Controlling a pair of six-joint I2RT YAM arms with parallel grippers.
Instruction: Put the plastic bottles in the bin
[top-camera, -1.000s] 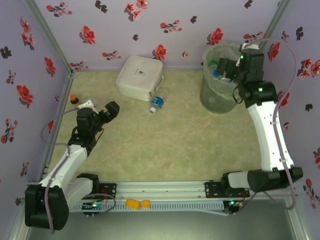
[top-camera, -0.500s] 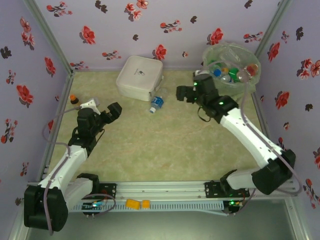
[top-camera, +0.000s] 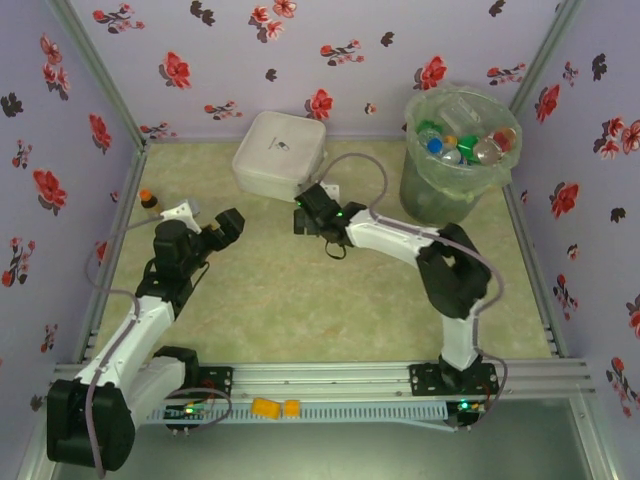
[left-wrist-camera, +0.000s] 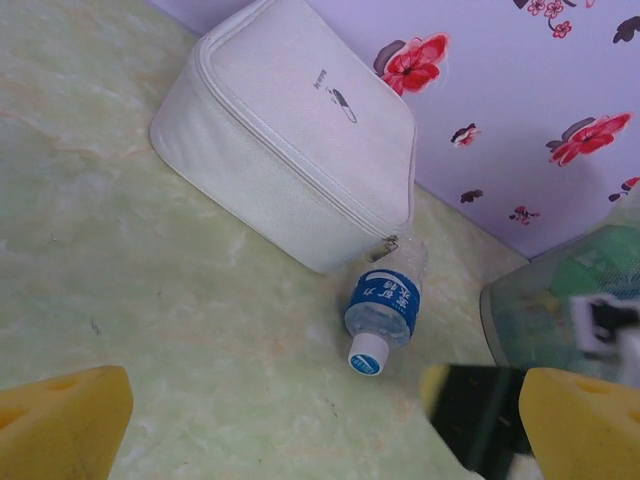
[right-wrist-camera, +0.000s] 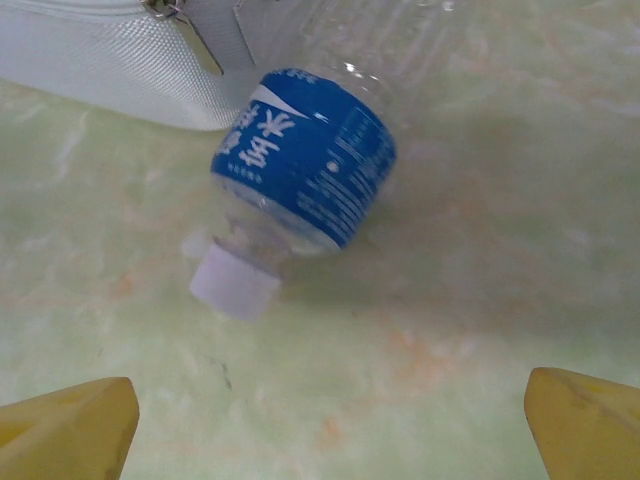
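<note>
I see a blue label (right-wrist-camera: 320, 160) on the bottle (right-wrist-camera: 300, 215) just ahead of my right gripper (right-wrist-camera: 320, 430), large white Chinese characters I can't read with certainty, fine white print beside them illegible, small dark logo on the white box (left-wrist-camera: 300, 130) far ahead of my left gripper (left-wrist-camera: 320, 425), too small to read

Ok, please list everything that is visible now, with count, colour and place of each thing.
bin: one, grey-green, far right corner
binned plastic bottles: several, clear and green, inside the bin
white box: one, white, far middle
loose plastic bottle: one, clear with blue label, lying beside the white box
small brown bottle: one, orange cap, left edge
yellow pieces: two, yellow, near rail
left gripper: one, yellow fingertips, open, left side
right gripper: one, yellow fingertips, open, over the loose plastic bottle
</note>
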